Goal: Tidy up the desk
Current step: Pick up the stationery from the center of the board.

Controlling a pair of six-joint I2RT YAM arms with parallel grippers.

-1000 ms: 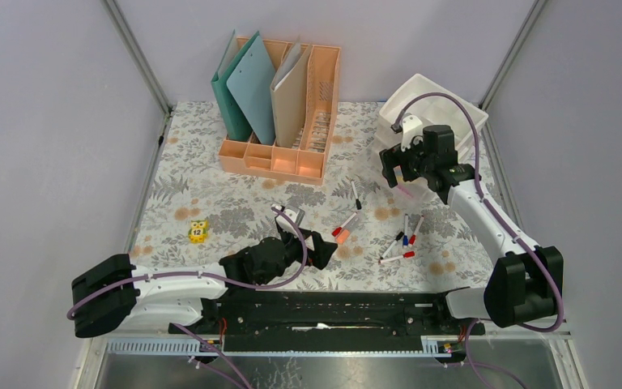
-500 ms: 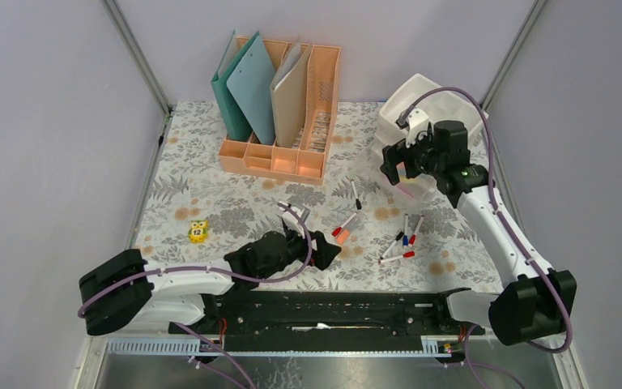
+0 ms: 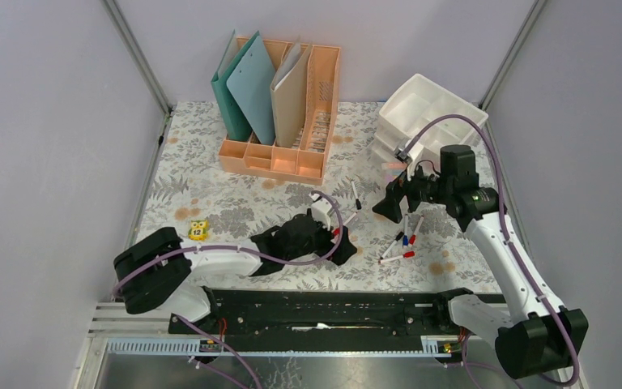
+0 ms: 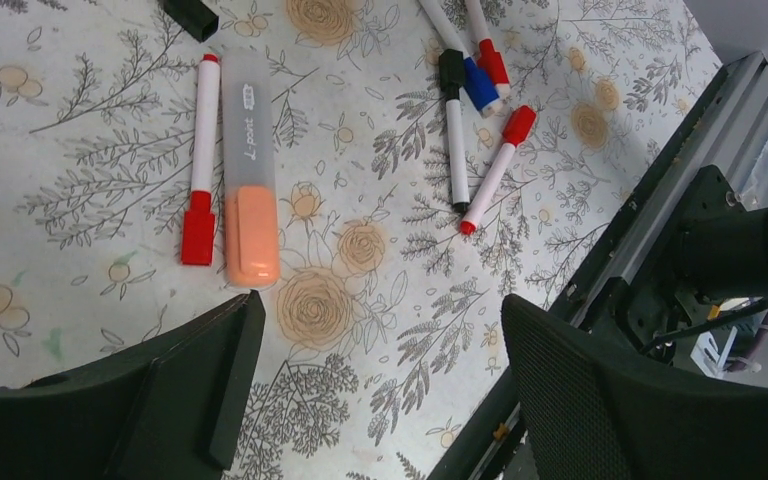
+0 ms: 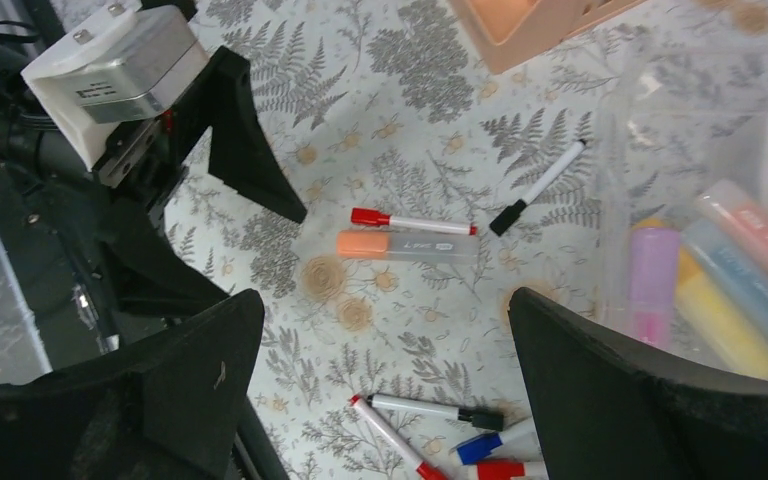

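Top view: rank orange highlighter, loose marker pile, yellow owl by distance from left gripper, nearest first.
1. orange highlighter: just ahead of the left gripper
2. marker pile: to its right
3. yellow owl: far left

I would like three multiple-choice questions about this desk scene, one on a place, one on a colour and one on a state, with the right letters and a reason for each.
1. Where does the orange highlighter with the clear cap lie?
A. In the peach file rack
B. On the leaf-and-flower-printed cloth of the desk, beside a red-capped white marker
C. In the white drawer unit

2. What colour is the small owl figure?
A. Yellow
B. Blue
C. Green

3. How is the right gripper?
A. Shut on a marker
B. Open and empty
C. Shut on nothing

Answers: 1 B, it lies flat on the cloth alongside that marker. 2 A, its body is plainly yellow. 3 B, its fingers stand wide apart with nothing between them.
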